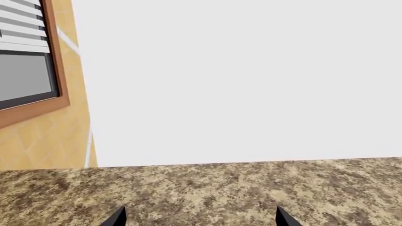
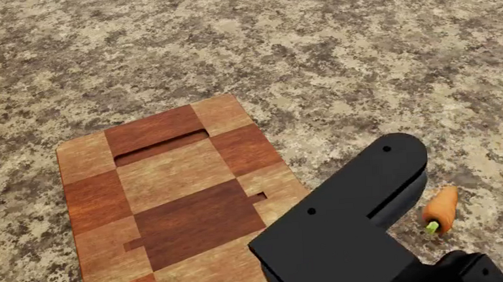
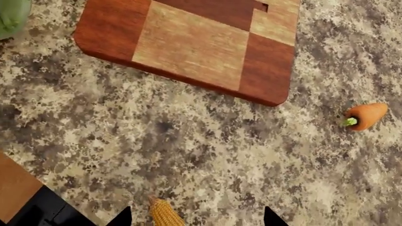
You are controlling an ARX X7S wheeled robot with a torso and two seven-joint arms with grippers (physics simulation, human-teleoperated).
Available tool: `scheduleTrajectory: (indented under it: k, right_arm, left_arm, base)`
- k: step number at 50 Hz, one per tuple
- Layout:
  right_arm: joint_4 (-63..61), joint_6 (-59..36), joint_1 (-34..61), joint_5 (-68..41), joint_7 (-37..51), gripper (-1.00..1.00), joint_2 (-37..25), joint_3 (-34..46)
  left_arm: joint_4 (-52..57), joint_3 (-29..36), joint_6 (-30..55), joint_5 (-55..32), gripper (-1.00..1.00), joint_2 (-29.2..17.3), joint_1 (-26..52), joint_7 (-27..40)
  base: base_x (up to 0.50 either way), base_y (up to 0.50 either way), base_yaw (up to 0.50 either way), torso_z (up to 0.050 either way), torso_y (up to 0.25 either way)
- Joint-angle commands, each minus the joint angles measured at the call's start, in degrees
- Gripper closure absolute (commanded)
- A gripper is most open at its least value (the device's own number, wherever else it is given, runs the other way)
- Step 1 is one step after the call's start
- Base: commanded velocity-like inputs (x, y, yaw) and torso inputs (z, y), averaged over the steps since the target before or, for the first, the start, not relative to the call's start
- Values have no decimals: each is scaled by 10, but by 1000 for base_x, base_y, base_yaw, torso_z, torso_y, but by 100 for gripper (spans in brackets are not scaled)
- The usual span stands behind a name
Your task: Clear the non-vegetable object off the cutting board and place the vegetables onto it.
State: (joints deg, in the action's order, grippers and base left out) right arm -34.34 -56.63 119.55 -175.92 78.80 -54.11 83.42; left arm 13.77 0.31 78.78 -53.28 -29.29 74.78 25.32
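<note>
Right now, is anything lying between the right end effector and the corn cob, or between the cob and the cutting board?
Nothing visible. In the right wrist view the corn cob lies between the open fingertips of the right end effector. Only bare countertop separates it from the cutting board; the carrot-like piece sits off to one side.

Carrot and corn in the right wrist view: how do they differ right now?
The carrot is smooth, orange, short and tapered with a green stub; the corn is yellow and ridged. The carrot shows whole, off to the side of the cutting board; the corn is cut off by the frame edge, between the right tool's open tips. Both lie on the speckled counter, off the board.
</note>
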Motion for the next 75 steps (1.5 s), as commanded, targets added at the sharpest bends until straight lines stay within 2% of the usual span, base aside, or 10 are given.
scheduleTrajectory:
  k: [1, 8, 38, 75]
  right_arm:
    - [-31, 33, 8, -14, -23, -100, 40, 6]
    - [-42, 50, 13, -13, -36, -100, 70, 6]
    - [-25, -23, -13, 28, -43, -100, -10, 69]
    - [-24, -32, -106, 135, -113, -100, -47, 80]
  left_arm:
    - [-2, 3, -5, -3, -100, -4, -2, 2]
    - [0, 0, -3, -8, -100, -6, 0, 6]
    - [-6, 17, -24, -8, -100, -9, -12, 10]
    - [-10, 32, -28, -16, -100, -8, -5, 23]
  base:
    - [0, 0, 0, 0, 0]
    - [0, 0, 0, 0, 0]
    - [0, 0, 0, 0, 0]
    - [0, 0, 0, 0, 0]
